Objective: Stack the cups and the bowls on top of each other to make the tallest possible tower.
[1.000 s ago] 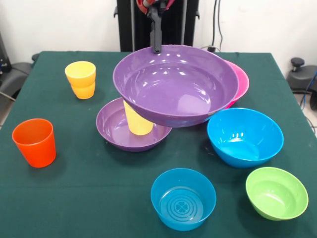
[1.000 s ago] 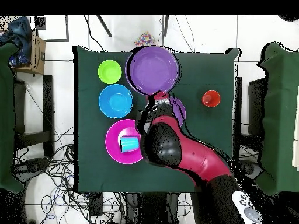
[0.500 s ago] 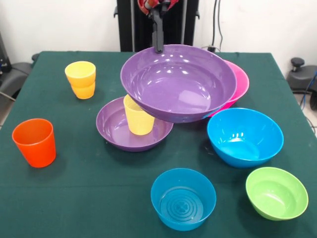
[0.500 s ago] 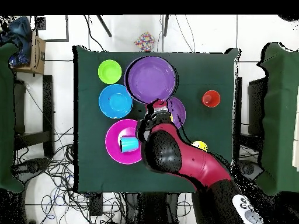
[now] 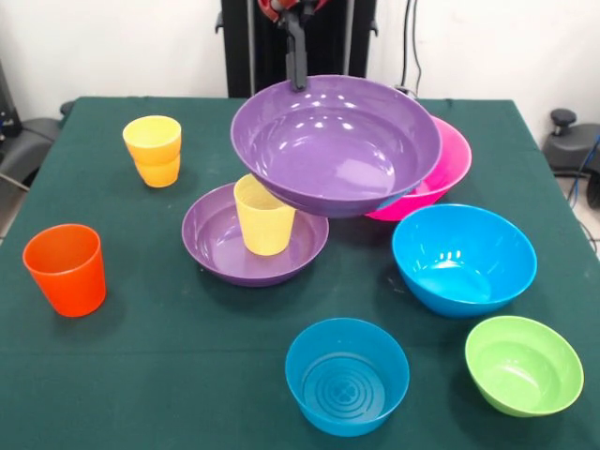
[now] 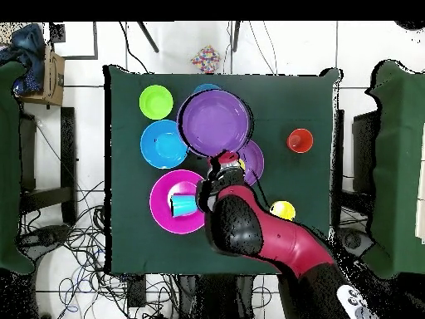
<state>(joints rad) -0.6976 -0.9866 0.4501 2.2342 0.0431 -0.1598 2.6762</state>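
Note:
My gripper is shut on the far rim of a wide purple bowl, holding it tilted in the air; in the overhead view the gripper meets that bowl at its rim. Below it, a second purple bowl rests on the table with a ribbed pale yellow cup standing in it. The pink bowl sits behind, and a light blue cup lies in it. Two amber-yellow cups are stacked at the far left. An orange cup stands alone.
A big blue bowl, a small blue bowl and a green bowl stand on the near right of the green cloth. The arm stretches over the table's robot side.
The held purple bowl has sunk a little and drawn back toward the robot, uncovering the pale yellow cup in the lower purple bowl. Nothing else moved.

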